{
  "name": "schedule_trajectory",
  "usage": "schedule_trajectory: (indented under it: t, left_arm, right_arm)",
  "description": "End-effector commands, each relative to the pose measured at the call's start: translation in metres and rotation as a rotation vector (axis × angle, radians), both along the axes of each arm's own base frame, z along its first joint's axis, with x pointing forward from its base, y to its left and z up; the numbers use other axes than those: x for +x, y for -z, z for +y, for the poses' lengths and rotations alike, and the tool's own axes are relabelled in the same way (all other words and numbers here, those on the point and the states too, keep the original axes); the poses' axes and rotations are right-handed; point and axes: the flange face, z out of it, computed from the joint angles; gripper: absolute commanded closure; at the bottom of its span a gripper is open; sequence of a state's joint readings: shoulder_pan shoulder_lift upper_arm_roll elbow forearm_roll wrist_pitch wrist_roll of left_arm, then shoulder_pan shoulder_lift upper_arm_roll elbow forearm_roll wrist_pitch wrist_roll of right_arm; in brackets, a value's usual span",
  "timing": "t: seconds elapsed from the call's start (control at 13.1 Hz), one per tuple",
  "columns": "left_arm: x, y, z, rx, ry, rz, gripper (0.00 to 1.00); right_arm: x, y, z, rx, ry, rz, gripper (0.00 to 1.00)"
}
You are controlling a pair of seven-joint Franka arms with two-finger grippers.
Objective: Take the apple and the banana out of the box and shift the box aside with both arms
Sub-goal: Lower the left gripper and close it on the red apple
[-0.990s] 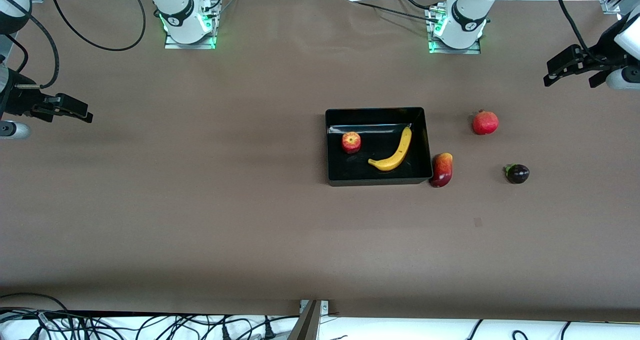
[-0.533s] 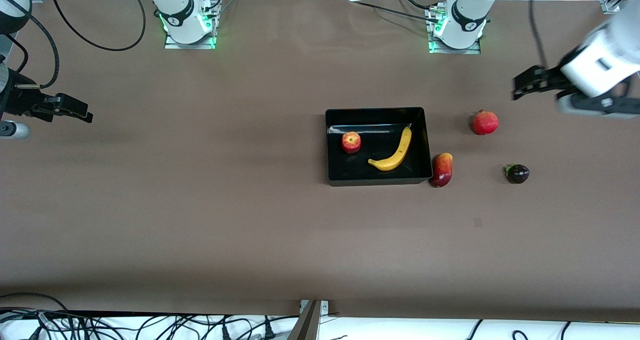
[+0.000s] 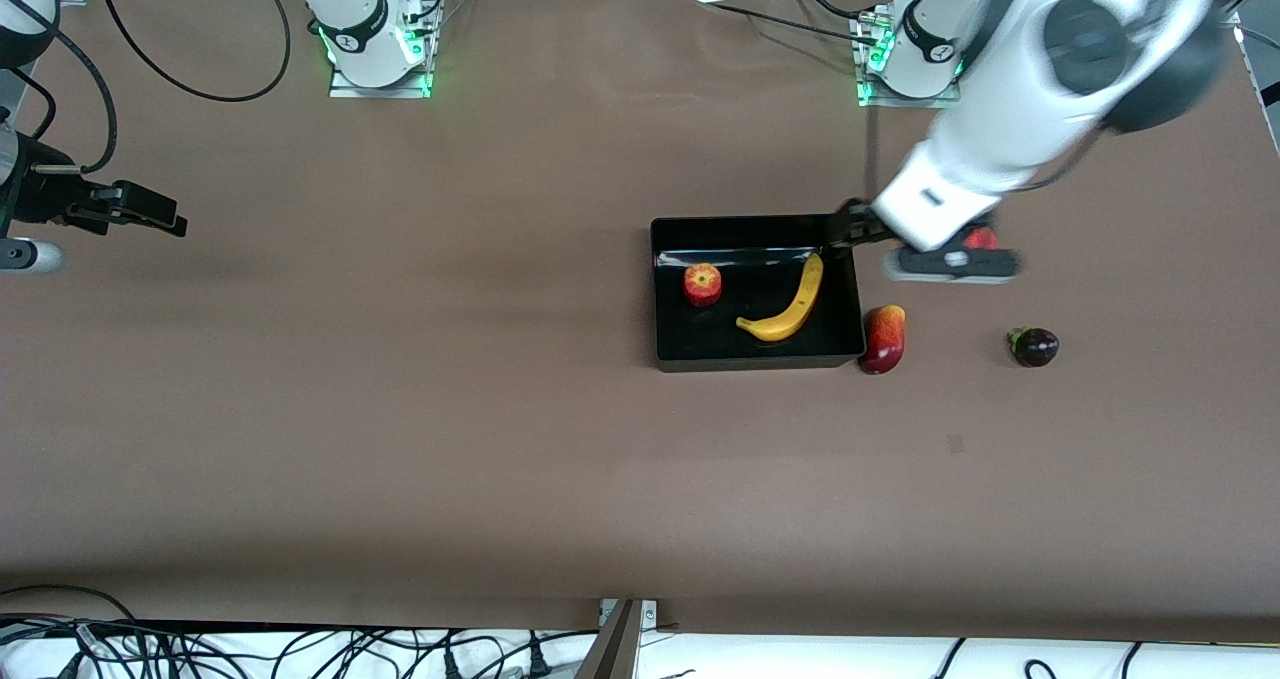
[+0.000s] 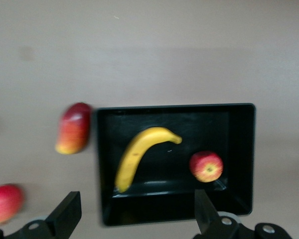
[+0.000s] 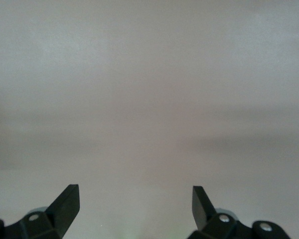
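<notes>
On the brown tabletop (image 3: 400,409) we read no brand, label or writing anywhere. The black box (image 3: 660,299) sits toward the left arm's end, holding the small red apple (image 3: 703,284) and the curved yellow banana (image 3: 788,304); the two fruits lie apart from each other, the apple toward the right arm's end of the box.

Our left gripper (image 3: 850,227) hangs over the box's corner nearest the left arm's base. Its fingers (image 4: 65,216) stand wide apart and hold nothing; in the left wrist view they frame the box's wall without touching it. Our right gripper (image 3: 150,214) waits over bare tabletop at the right arm's end, its fingers (image 5: 65,204) equally spread and empty.

Outside the box, a red-and-yellow mango (image 3: 884,339) lies touching, or just beside, the wall on the left arm's side. A dark purple fruit with a green cap (image 3: 1034,346) rests well apart, toward the left arm's end. A round red fruit (image 3: 982,238) is mostly hidden under the left arm.

Compared with a second ago, we see the left arm has swung in from the table's edge to the box, covering that round red fruit. The right gripper, the box and all the fruits have not shifted.
</notes>
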State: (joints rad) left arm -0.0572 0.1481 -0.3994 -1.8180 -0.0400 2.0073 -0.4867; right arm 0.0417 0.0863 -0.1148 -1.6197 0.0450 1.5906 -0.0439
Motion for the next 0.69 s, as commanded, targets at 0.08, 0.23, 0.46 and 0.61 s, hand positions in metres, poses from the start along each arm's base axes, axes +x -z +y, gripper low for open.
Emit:
schedule_trajectory:
  t: [0.08,0.23,0.46,0.61]
  left_arm:
    - [-0.017,0.075,-0.063,-0.032,-0.046,0.032,0.00]
    - [-0.026,0.126,-0.095,-0.055,-0.054,0.051,0.00]
    - [-0.036,0.194,-0.122,-0.060,-0.033,0.080,0.00]
    - [-0.039,0.224,-0.127,-0.048,-0.023,0.083,0.00]
  right_arm:
    - [-0.002,-0.005,-0.003,0.015,0.002,0.011,0.00]
    - [-0.002,-0.005,-0.006,0.016,0.008,0.010,0.00]
    - [-0.002,-0.006,-0.005,0.014,0.005,0.007,0.00]
    - [-0.002,-0.005,-0.005,0.014,0.007,0.009,0.00]
